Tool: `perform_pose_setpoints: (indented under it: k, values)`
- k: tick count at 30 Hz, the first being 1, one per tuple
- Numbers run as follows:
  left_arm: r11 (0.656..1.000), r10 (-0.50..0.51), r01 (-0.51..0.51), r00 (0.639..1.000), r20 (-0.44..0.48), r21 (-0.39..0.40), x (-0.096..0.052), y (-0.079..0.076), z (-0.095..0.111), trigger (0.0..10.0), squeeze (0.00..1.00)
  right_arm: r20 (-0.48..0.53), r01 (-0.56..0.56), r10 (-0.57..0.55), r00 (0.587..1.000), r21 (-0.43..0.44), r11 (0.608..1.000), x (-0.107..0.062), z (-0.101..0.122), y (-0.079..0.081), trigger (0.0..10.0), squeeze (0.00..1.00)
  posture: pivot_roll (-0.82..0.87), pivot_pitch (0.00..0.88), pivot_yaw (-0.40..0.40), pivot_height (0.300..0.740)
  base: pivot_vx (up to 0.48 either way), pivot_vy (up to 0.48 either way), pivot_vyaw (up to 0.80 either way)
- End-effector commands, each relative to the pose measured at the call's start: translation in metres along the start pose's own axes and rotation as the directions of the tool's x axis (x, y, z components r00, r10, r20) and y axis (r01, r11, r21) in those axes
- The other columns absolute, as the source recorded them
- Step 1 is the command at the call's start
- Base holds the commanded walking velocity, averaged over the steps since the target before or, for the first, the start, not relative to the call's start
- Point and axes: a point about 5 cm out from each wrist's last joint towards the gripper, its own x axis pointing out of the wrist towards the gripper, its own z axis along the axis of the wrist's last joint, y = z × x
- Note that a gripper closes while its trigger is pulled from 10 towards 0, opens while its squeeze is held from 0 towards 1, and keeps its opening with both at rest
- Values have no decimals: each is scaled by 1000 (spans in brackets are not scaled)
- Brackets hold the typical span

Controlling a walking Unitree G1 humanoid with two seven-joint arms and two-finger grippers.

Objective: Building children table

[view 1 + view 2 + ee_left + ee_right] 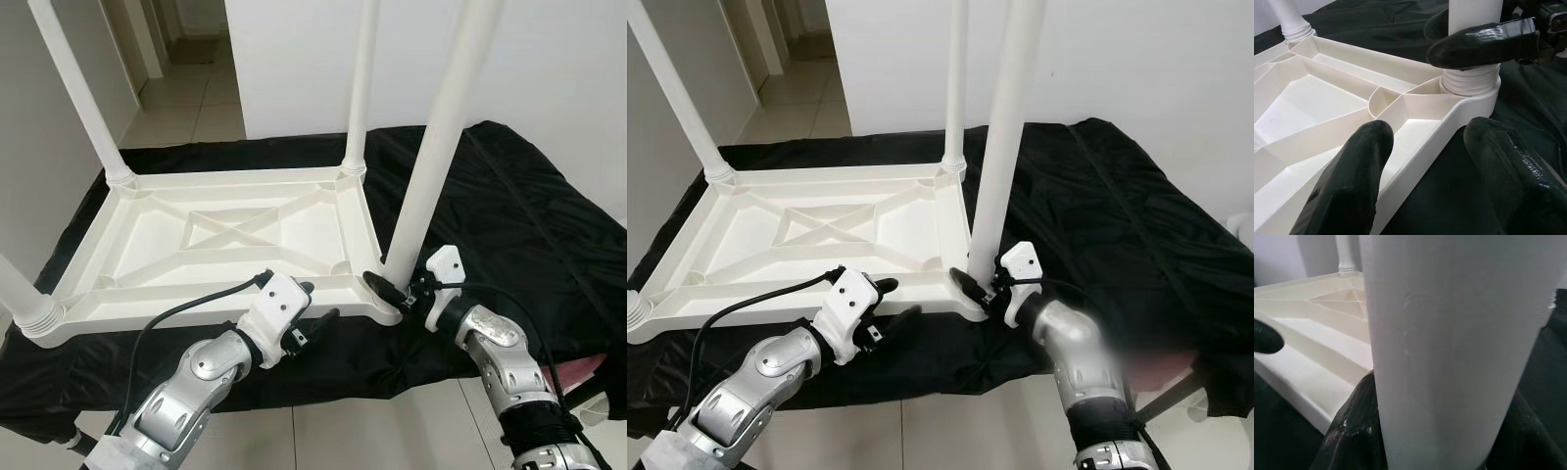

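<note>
A white plastic children's table (225, 235) lies upside down across the middle of the head views, its ribbed underside facing up, on a black cloth (509, 215) that covers the surface beneath it. 4 white legs stand up from its corners: one at the upper left (78, 88), one at the top centre (361, 88), one at the left edge (20, 294) and one right of centre (436, 137), nearest the robot's right arm.

The right pincer (397, 286) sits low and right of centre in the left eye view, closed around the base of that near-right leg just above its threaded collar. In the right wrist view the leg (1449, 347) takes up the middle of the frame, with black fingers (1352, 431) pressed against it on both sides at the bottom.

The left pincer (315, 308) is at the bottom centre of the left eye view, at the table's near rim. Its jaws stand wide, holding nothing. In the left wrist view its 2 fingers (1347, 186) straddle the rim in the lower half, while the right pincer's fingers clasp the leg at the upper right.

Pale floor tiles (186, 108) show at the upper left.
</note>
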Motion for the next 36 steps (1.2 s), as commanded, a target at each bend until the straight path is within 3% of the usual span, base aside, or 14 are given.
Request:
perform_pose_setpoints:
  k: [1,5,7,11,15,18,19,20,22,23,25,35,36]
  values:
    - [992,-130,130,992,0,2,0,-7,0,10000,0,-64,-1,3,998,31,1000,-3,-13,5,10000,0,-41,0,70,740,0,0,0]
    - [991,-132,132,991,6,-5,0,-9,1,10000,0,-65,46,-43,997,48,998,-4,-15,11,10000,0,-39,0,60,740,0,0,0]
    - [991,-133,133,991,2,-10,-2,-13,-1,10000,0,-80,154,-150,986,51,987,-5,-19,14,10000,0,-30,0,54,740,0,0,0]
    - [991,-134,134,991,-1,-12,-3,-15,-2,10000,0,-79,189,-184,980,54,981,-5,-20,16,10000,0,-25,0,51,740,0,0,0]
    - [992,-125,124,992,-10,-20,-6,-16,-5,10000,0,-90,347,-340,936,86,934,-5,-22,16,10000,0,-14,3,48,740,0,0,0]
    - [992,-121,121,993,-12,-21,-7,-16,-5,10000,0,-97,386,-378,921,93,918,-6,-23,16,10000,0,-11,4,47,740,0,0,0]
    - [993,-114,114,993,-14,-24,-8,-16,-5,10000,0,-102,465,-455,884,119,877,-5,-22,18,10000,0,2,15,43,740,0,0,0]
    - [993,-114,114,993,-14,-24,-8,-16,-5,10000,0,-102,465,-455,884,119,877,-5,-22,18,10000,0,2,15,43,740,0,0,0]
    - [995,-98,98,995,-17,-31,-11,-16,-5,10000,0,-118,588,-576,809,167,791,-1,-20,30,10000,0,18,26,40,740,0,0,0]
    - [995,-98,98,995,-17,-31,-11,-16,-5,10000,0,-118,588,-576,809,167,791,-1,-20,30,10000,0,18,26,40,740,0,0,0]
    - [996,-88,87,996,-23,-38,-16,-15,-5,10000,0,-139,669,-654,743,180,721,5,-19,46,10000,0,18,38,40,740,0,0,0]
    - [996,-86,85,996,-35,-27,-14,-12,-8,10000,0,-154,715,-699,699,190,673,8,-17,50,10000,0,-1,33,55,740,0,0,0]
    - [996,-85,84,996,-29,-27,-13,-10,-7,10000,0,-145,707,-693,707,201,679,7,-15,48,10000,306,-9,18,57,740,0,0,0]
